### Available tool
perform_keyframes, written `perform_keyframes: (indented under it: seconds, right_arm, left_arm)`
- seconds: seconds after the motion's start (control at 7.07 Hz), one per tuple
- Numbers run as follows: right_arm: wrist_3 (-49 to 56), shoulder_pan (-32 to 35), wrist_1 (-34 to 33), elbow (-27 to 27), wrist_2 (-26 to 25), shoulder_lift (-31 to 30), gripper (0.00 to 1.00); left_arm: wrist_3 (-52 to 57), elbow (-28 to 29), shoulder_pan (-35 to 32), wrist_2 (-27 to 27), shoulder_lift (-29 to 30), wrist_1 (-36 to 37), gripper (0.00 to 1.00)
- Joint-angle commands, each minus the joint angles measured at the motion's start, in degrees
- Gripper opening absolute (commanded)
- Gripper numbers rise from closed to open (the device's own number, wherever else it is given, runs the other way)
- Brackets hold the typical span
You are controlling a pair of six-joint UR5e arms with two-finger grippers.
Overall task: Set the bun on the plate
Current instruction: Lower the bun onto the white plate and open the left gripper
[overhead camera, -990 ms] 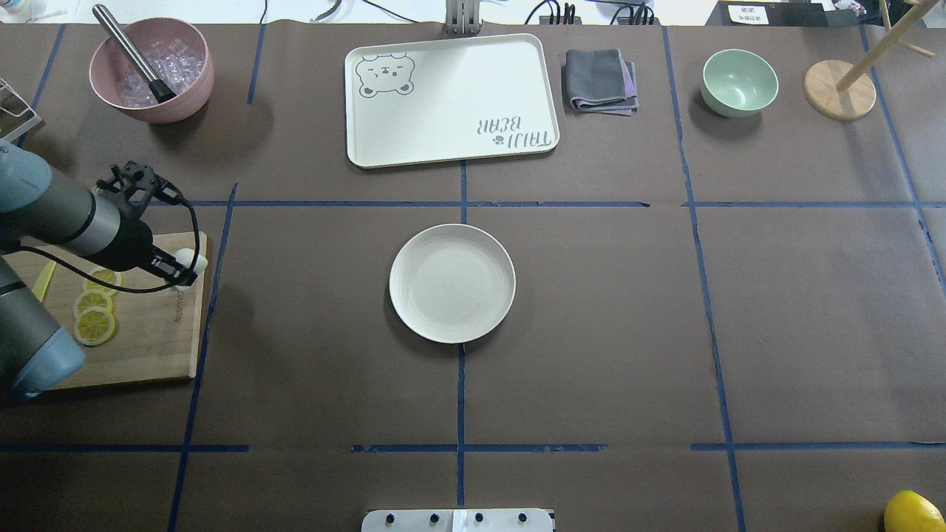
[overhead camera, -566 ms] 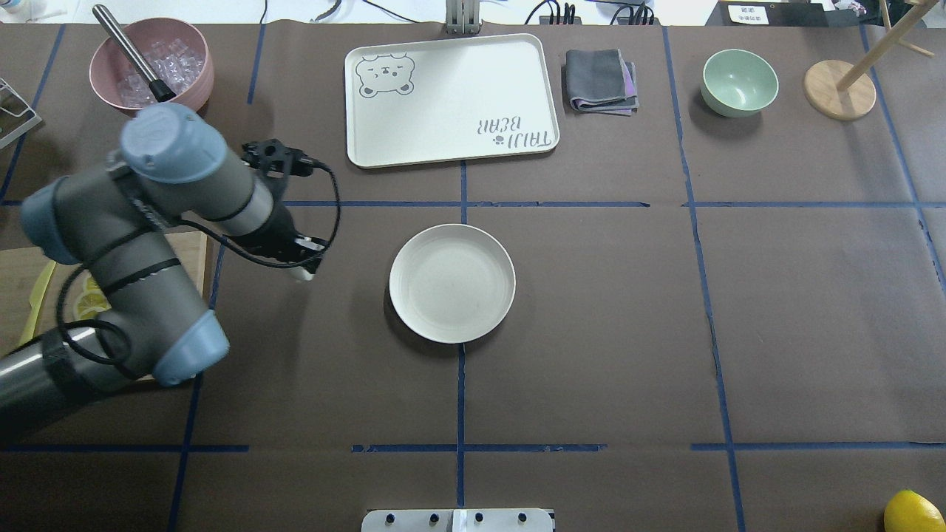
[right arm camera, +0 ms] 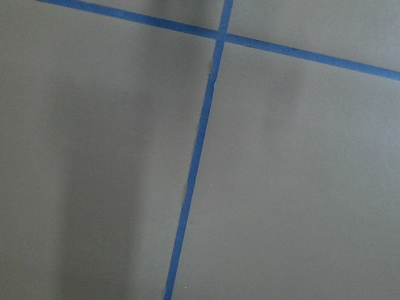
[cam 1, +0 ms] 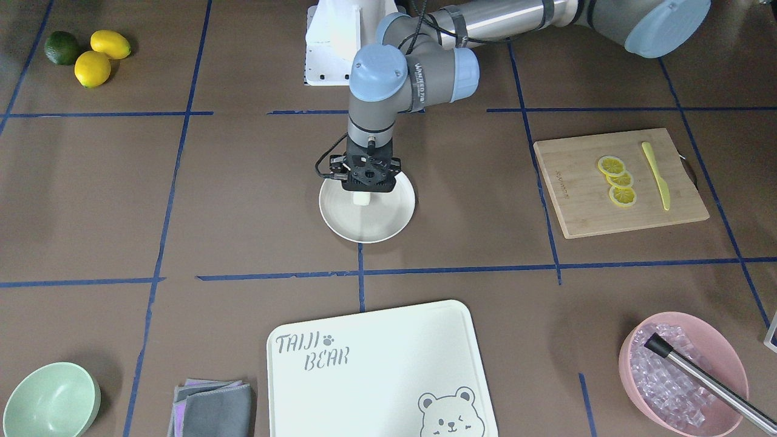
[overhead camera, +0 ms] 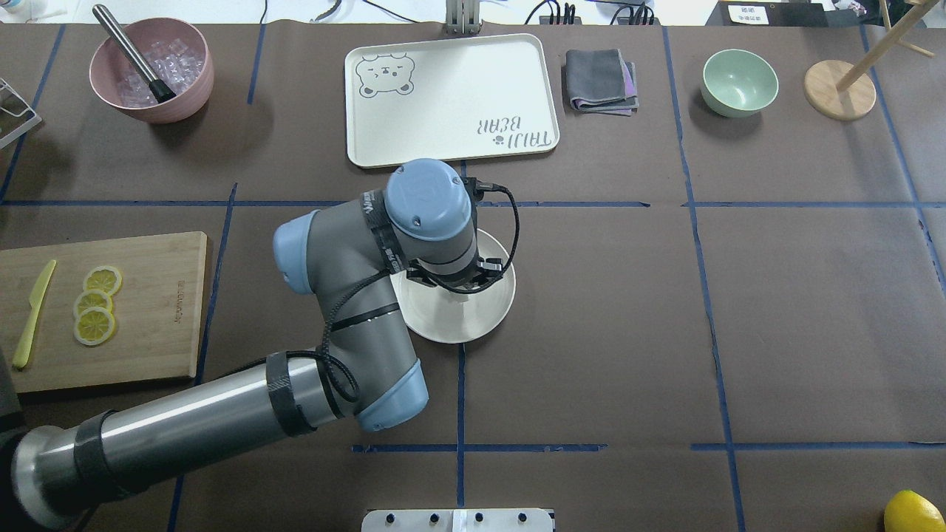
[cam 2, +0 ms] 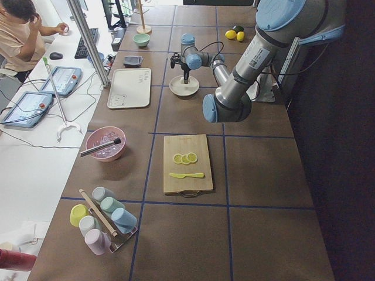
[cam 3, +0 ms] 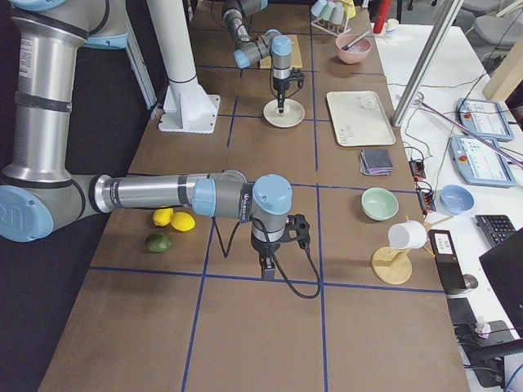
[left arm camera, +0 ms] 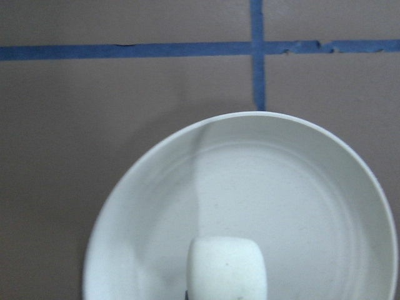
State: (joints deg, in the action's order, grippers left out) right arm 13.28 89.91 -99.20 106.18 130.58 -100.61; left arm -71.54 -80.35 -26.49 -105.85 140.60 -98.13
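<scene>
Left gripper [cam 1: 363, 192] is pointing straight down and clamped on the bun [cam 1: 362, 199], which sits right at its tips over the plate [cam 1: 388, 226], on the half of the plate nearer the robot's base. The wrist cam shows the bun big at the bottom edge with the plate spread out under it; can't tell if it's actually touching the plate. From overhead the arm's own wrist [overhead camera: 430, 214] covers most of the gripper and bun, so only the plate's outer part shows there. Around the tool: the bear tray [cam 1: 376, 364] is just past the plate, away from the robot. The cutting board [cam 1: 576, 200] with three lemon slices [cam 1: 618, 181] and a yellow knife [cam 1: 657, 176] is well off to the gripper's left. The pink bowl [cam 1: 625, 370] (full of ice, with a metal-handled tool lying in it) is further out on that side. A grey cloth [cam 1: 215, 413] and mint bowl [cam 1: 48, 400] are far off to its right, and two lemons [cam 1: 92, 68] plus an avocado [cam 1: 61, 47] are back on the right. Right gripper [cam 3: 267, 271] hangs over bare table, well apart; can't tell its jaws.
</scene>
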Motion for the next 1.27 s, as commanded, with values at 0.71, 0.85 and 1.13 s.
perform_keyframes:
  seconds: [0.71,0.85,1.13]
  right_arm:
    - [-0.01,0.00,0.06,-0.01,0.02,0.06,1.00]
    - [-0.01,0.00,0.06,-0.01,0.02,0.06,1.00]
    - [-0.01,0.00,0.06,0.08,0.02,0.06,1.00]
  left_arm:
    - [3.22,0.12,-1.70,1.53,-0.59,-1.10,0.99]
    - [5.16,-1.29,-4.16,-2.56,-1.20,-0.83,0.99]
    - [12.26,-10.47,-9.52,-11.47,-11.07,-0.83,0.99]
